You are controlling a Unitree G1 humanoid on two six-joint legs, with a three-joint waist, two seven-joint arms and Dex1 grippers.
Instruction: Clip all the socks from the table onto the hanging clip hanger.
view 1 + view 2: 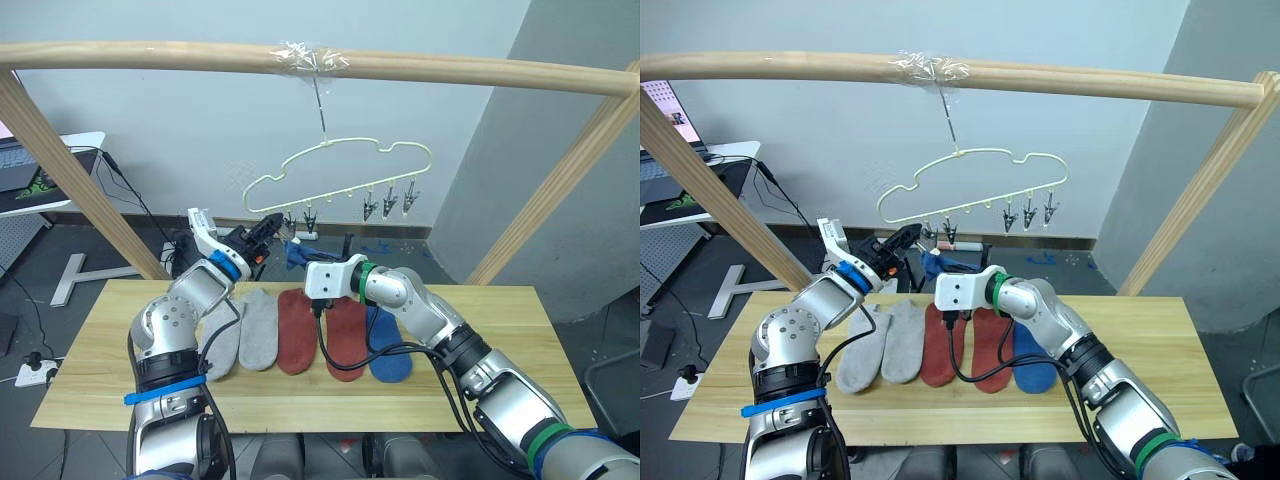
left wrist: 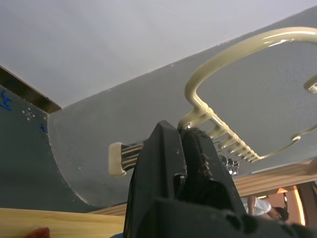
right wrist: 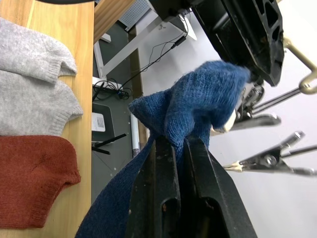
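Behind right gripper (image 3: 173,148), blue sock (image 3: 198,104), partly hidden

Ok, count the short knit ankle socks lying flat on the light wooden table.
5: two light grey socks at the robot's left, two rust red socks in the middle, one blue sock at the right. A second blue sock is pinched in the right gripper, off the table.

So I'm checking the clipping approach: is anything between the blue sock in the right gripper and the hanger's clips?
Only the left gripper, raised at the leftmost clips of the clip hanger, beside the blue sock in the right gripper.
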